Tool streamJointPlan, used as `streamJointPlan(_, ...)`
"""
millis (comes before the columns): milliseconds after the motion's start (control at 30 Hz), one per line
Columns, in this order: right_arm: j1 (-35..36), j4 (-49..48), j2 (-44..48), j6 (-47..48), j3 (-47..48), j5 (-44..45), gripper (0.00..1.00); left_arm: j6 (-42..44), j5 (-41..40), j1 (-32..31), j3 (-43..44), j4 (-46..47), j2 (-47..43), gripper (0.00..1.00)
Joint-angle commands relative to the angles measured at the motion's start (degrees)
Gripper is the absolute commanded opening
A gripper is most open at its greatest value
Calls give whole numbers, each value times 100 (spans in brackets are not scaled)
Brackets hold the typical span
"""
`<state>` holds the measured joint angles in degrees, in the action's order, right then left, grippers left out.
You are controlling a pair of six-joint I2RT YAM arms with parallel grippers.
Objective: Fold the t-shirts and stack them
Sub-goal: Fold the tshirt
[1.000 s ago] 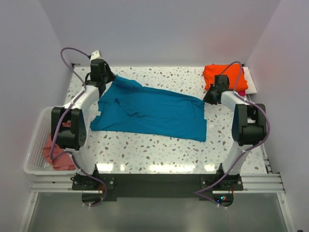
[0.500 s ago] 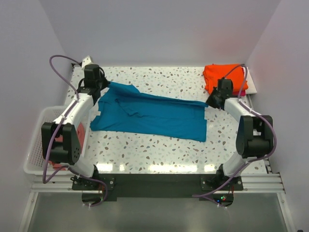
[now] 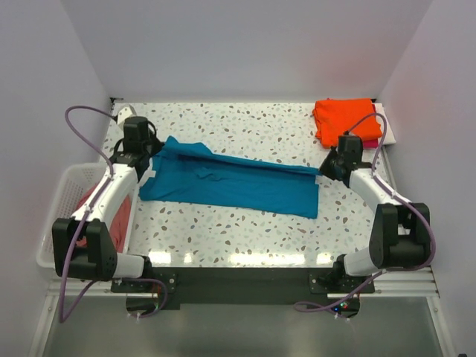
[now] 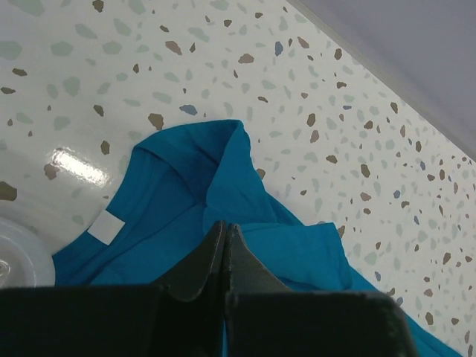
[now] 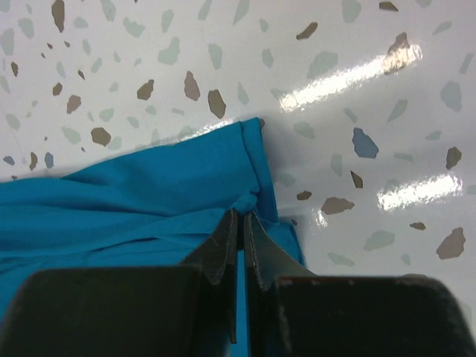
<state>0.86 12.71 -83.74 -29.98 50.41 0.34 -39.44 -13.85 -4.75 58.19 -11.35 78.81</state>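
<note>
Soft teal-blue t-shirt [image 3: 230, 182] pinched by left hand [image 4: 225, 229] and right hand [image 5: 239, 217] | far edge drawn further from folded orange t-shirt [image 3: 346, 119] | speckled tabletop [image 3: 245, 230]

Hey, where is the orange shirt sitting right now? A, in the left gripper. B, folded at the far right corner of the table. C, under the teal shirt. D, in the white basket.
B: the orange t-shirt lies folded at the far right corner of the table, apart from the teal t-shirt spread mid-table.

My left arm [image 3: 111, 195] and right arm [image 3: 374, 187] are white with black joints and looping purple cables [image 3: 74, 113]; my end effector fingers [image 4: 195, 277] are black.
</note>
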Motion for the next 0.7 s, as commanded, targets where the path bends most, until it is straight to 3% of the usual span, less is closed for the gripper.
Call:
streamJointPlan(0, 63, -199, 314, -140, -268, -25, 0, -125, -197, 80, -185, -42, -383, 0)
streamJointPlan(167, 133, -391, 403, -271, -716, -280, 1, -274, -92, 80, -729, -112, -743, 0)
streamJointPlan(300, 142, -471, 517, -307, -954, -394, 10, -555, 110, 80, -1536, -121, -1086, 1)
streamJointPlan(367, 133, -436, 605, -298, -1007, -464, 21, -704, 137, 80, -1793, -121, -1375, 17)
streamJointPlan(400, 133, -393, 648, -281, -990, -473, 26, -714, 137, 80, -1959, -95, -1472, 30)
streamJointPlan(500, 142, -112, 859, -176, -841, -369, 48, -697, 128, 80, -1970, -112, -1710, 48)
streamJointPlan(567, 142, 152, 947, -79, -630, -272, 57, -670, 172, 80, -1830, -200, -1746, 50)
streamJointPlan(667, 151, 346, 878, 35, -314, -245, 59, -548, 311, 80, -1584, 9, -1571, 50)
